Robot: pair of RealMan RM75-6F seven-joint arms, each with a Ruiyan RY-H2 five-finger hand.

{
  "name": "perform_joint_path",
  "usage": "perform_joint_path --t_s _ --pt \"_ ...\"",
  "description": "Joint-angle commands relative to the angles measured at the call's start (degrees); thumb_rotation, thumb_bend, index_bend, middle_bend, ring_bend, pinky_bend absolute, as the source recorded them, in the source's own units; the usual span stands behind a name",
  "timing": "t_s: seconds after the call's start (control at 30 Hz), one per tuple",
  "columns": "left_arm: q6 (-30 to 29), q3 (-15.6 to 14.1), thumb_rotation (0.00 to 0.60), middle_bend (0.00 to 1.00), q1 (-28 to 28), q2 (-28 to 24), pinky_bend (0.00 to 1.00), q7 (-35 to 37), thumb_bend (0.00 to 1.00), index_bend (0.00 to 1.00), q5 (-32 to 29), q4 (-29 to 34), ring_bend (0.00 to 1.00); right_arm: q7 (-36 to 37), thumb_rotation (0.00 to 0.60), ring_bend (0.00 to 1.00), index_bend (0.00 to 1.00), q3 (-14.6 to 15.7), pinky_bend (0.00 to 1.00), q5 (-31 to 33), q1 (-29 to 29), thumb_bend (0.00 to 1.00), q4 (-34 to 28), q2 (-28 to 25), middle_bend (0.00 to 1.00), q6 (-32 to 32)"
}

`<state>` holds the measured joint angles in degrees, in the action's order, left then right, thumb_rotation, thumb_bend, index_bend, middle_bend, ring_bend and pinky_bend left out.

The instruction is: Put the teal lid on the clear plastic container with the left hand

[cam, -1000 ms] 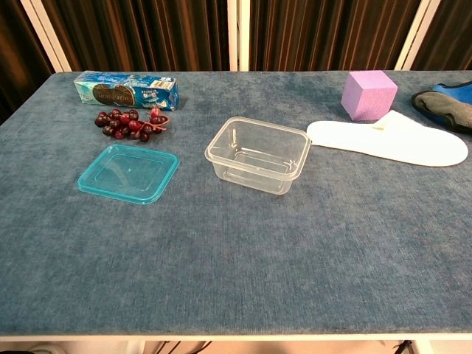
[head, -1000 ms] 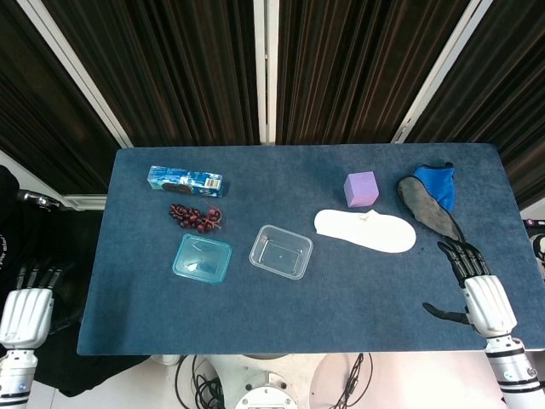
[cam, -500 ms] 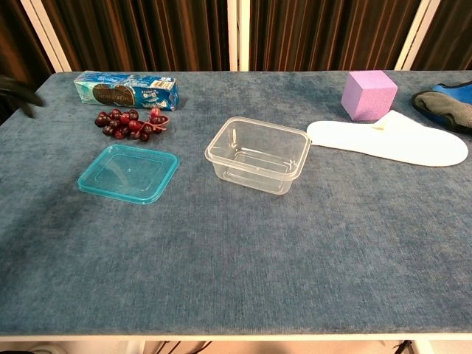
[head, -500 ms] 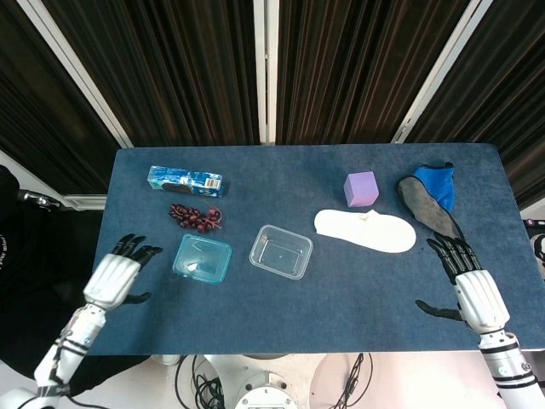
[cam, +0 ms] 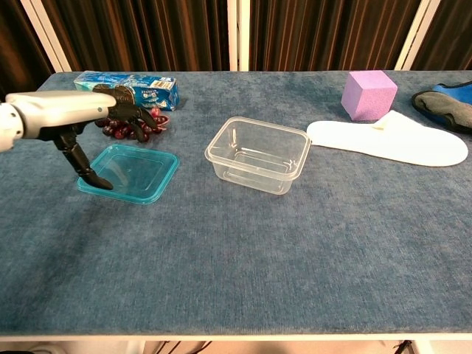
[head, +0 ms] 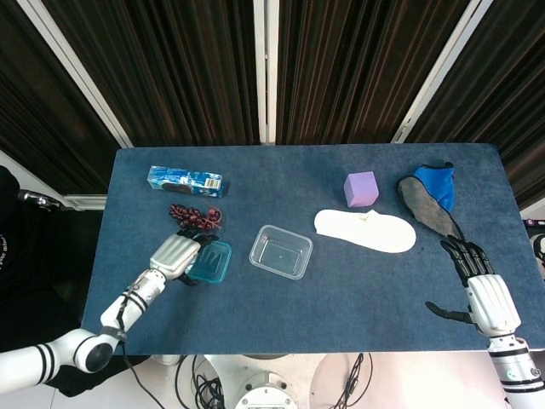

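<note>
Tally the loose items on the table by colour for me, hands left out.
Teal or blue: 3, the teal lid, the blue snack box, the blue and grey slipper
Clear: 1, the clear plastic container
Purple: 1, the foam cube
Dark red: 1, the grape bunch
White: 1, the insole
Total: 7

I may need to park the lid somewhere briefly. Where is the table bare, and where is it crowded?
Bare: the near strip of the table in front of the clear container, and the far middle between the blue box and the purple cube. Crowded: the left, where the left hand, teal lid and grapes cluster.
</note>
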<state>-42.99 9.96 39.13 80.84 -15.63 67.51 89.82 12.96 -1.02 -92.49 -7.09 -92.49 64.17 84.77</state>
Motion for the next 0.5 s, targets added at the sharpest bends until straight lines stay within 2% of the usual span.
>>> perform_joint_path --t_s 0.03,0.5 --pt "1.9 0.1 0.6 0.21 2.0 2.0 0.09 -0.4 0.09 0.14 -3.3 -2.7 0.06 0.2 0.6 0.0 0.0 0.0 0.0 0.2 0.1 0.03 0.2 0.1 0.0 0.0" --pt "1.8 -1.4 0.6 0.18 4.7 5.6 0.09 -0.4 0.08 0.14 -7.1 -8.3 0.03 0.8 0.6 0.0 0.0 -0.1 0.0 0.9 0.5 0.03 0.9 0.4 0.0 0.2"
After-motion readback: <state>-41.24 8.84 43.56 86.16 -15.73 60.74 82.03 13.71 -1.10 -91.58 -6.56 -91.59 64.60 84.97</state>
